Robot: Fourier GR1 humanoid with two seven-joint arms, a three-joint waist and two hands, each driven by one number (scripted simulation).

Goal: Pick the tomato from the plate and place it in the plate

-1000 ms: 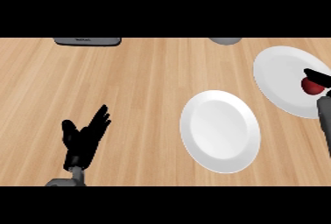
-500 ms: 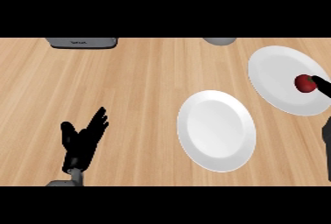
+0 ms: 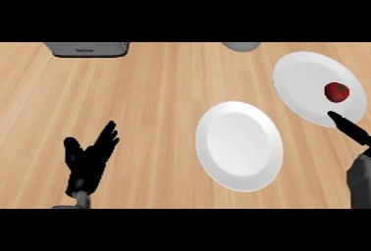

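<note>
A small red tomato point(image 3: 336, 91) lies on the white plate point(image 3: 307, 80) at the far right of the wooden counter. A second white plate point(image 3: 238, 145) lies bare near the middle, to the lower left of the first. My right hand point(image 3: 350, 129) shows at the right edge, just below the tomato and apart from it; a straight finger points up toward the plate's near rim. My left hand point(image 3: 88, 161) rests open at the lower left, fingers up, far from both plates.
A dark grey appliance point(image 3: 86, 48) sits at the counter's far edge on the left. A grey rounded object point(image 3: 241, 46) sits at the far edge near the middle. Bare wood lies between my left hand and the plates.
My right hand has drawn back downward from the tomato, which now lies uncovered on the right plate. The view has shifted slightly. The left hand has stayed put.
</note>
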